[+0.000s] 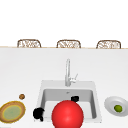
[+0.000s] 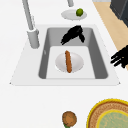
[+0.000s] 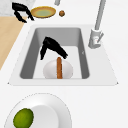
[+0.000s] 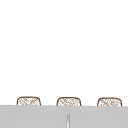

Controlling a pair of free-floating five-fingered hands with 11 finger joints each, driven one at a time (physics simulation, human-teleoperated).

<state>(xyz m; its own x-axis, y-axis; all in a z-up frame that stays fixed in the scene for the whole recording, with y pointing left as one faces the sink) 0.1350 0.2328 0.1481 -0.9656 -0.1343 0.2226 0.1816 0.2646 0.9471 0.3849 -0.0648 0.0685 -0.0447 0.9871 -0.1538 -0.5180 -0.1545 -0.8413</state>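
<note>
The right hand hovers inside the grey rectangular sink basin, above the far end of a round white plate that lies on the basin floor with a long brown sausage laid across it. In the right side view this hand has its fingers stretched out and slightly spread, slanting down toward the plate and the sausage, with its fingertips just beside the sausage's end; whether they touch it I cannot tell. The left hand hangs at the front left corner of the sink, fingers loosely bent and holding nothing, near a round woven plate with a yellow rim. A small brown ball-shaped thing lies close by on the white counter. To the sink's right, a green lime rests on a shallow white dish. A tall chrome tap stands behind the basin.
</note>
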